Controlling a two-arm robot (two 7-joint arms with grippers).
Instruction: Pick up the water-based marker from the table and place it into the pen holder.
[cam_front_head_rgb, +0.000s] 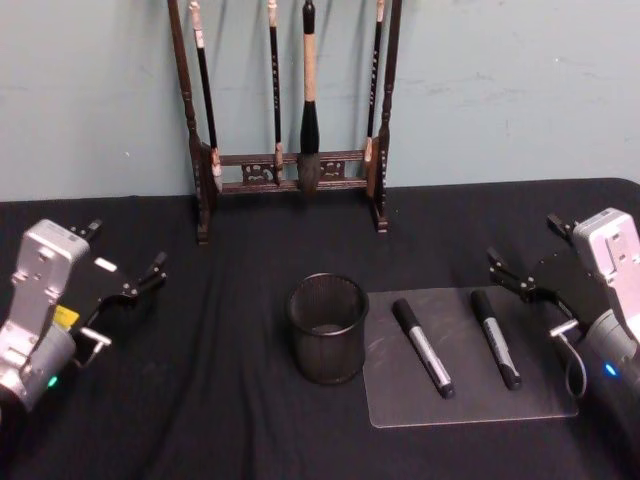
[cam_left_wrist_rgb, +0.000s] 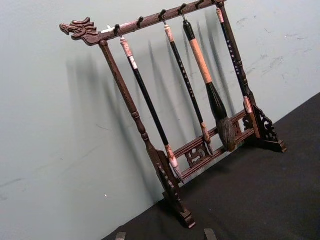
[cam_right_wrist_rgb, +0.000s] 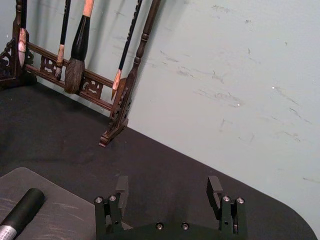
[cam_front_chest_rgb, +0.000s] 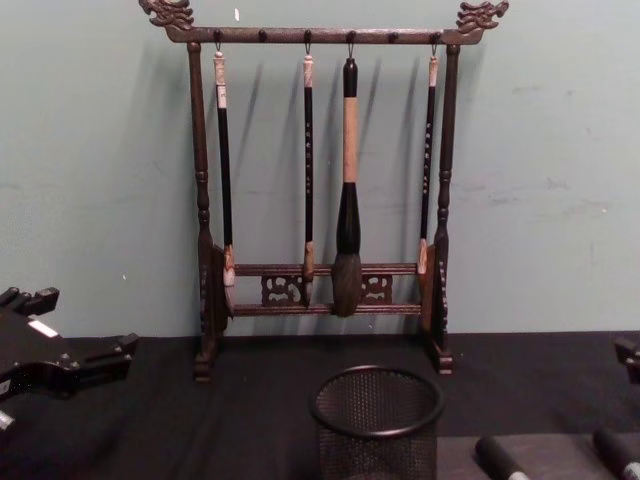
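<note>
Right gripper open-jawed beside mat, left gripper open, idle far left: risks rolling marker against twin through skewed grasp, or clipping holder.

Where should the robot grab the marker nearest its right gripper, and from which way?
Probably around the middle of that marker, from straight above with the right gripper. It lies flat on the mat, so the fingers should close across its narrow width, one on each long side.
</note>
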